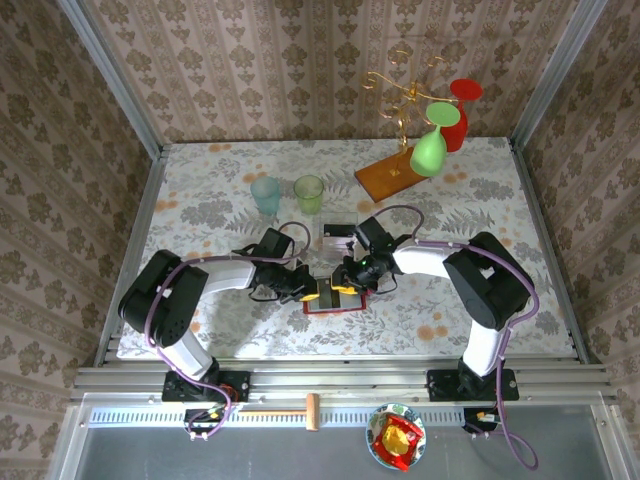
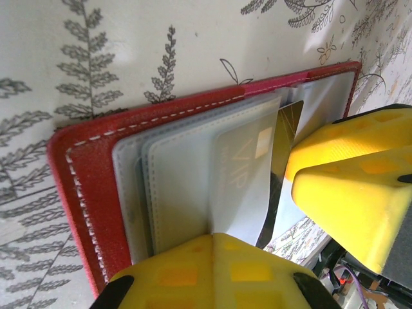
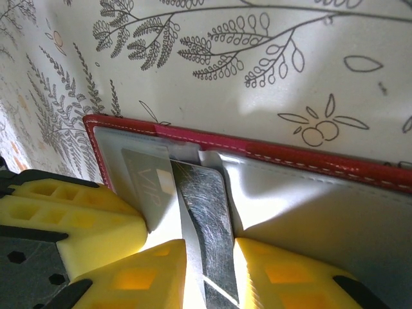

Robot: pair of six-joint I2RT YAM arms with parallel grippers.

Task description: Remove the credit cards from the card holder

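Observation:
The red card holder [image 1: 331, 311] lies open on the floral table, its clear sleeves up [image 2: 71, 167] [image 3: 309, 158]. My left gripper [image 1: 318, 291] [image 2: 219, 239] is shut on the edge of one sleeve panel that holds a pale VIP card [image 2: 241, 174] [image 3: 145, 177]. From the other side, my right gripper [image 1: 350, 279] [image 3: 210, 261] is part open around a dark scratched card [image 3: 206, 212] [image 2: 291, 122], which sticks partway out of a sleeve. The right gripper's yellow fingers [image 2: 351, 161] show in the left wrist view, and the left gripper's fingers [image 3: 71, 215] in the right wrist view.
Behind the grippers lies a small white and dark flat item [image 1: 338, 234]. Farther back stand a teal cup [image 1: 266, 195] and a green cup [image 1: 309, 192]. At the back right, a wooden base board [image 1: 385, 177] carries a gold wire stand with green [image 1: 430, 150] and red [image 1: 458, 115] glasses.

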